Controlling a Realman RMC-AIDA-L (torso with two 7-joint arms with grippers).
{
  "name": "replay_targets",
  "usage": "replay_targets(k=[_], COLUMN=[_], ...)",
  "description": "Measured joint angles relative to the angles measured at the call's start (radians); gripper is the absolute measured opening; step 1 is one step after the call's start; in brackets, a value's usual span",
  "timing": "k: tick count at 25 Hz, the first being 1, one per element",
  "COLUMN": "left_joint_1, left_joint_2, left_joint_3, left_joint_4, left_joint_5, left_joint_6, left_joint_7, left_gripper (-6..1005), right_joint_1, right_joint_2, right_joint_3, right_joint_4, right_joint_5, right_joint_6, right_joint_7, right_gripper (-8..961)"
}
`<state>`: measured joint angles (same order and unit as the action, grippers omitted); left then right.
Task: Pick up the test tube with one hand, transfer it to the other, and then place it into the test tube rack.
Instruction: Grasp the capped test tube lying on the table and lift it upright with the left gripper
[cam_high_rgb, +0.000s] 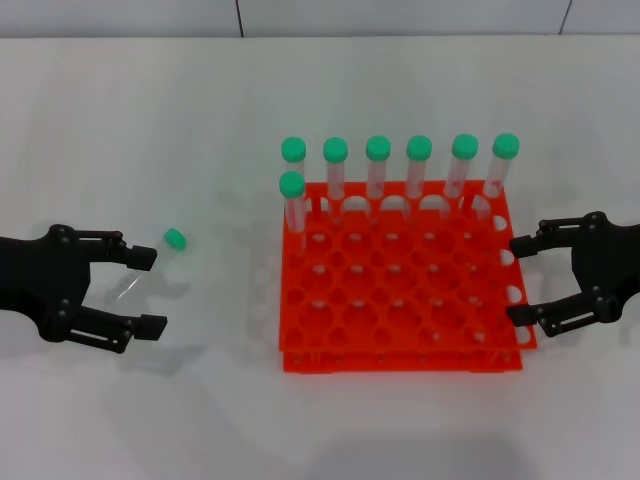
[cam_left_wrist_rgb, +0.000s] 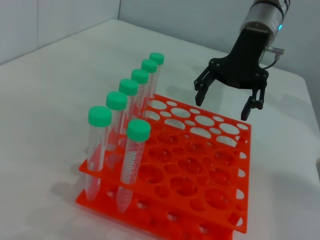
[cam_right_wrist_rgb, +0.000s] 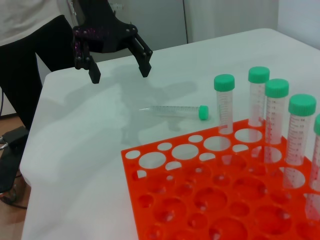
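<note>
White table (cam_high_rgb: 150, 120) carries the tube (cam_high_rgb: 150, 265) lying below the spread fingers of the left gripper (cam_high_rgb: 148, 292), while the right gripper (cam_high_rgb: 522, 281) gapes beside the rack (cam_high_rgb: 400, 290).

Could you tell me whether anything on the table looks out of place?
Yes: one test tube lies flat on the table, left of the rack, below the open left tool's fingers, while seven others stand upright in the rack.

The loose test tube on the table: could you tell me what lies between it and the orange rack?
Only bare table separates the test tube from the rack, shown in the head and right wrist views.
</note>
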<state>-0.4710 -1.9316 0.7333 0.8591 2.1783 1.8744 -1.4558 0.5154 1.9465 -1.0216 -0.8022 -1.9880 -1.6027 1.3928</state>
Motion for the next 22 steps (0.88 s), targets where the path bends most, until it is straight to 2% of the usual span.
replay_targets(k=[22], left_joint_1=[0.001], left_joint_2=[0.0], left_joint_3=[0.0], left_joint_4=[0.0], left_joint_5=[0.0], left_joint_6=[-0.001], left_joint_7=[0.0], left_gripper=[882], right_joint_1=[0.0], right_joint_2=[0.005], right_joint_3=[0.0], right_joint_4=[0.0], right_joint_5=[0.0], right_joint_6=[0.0], right_joint_7=[0.0], right_gripper=[868])
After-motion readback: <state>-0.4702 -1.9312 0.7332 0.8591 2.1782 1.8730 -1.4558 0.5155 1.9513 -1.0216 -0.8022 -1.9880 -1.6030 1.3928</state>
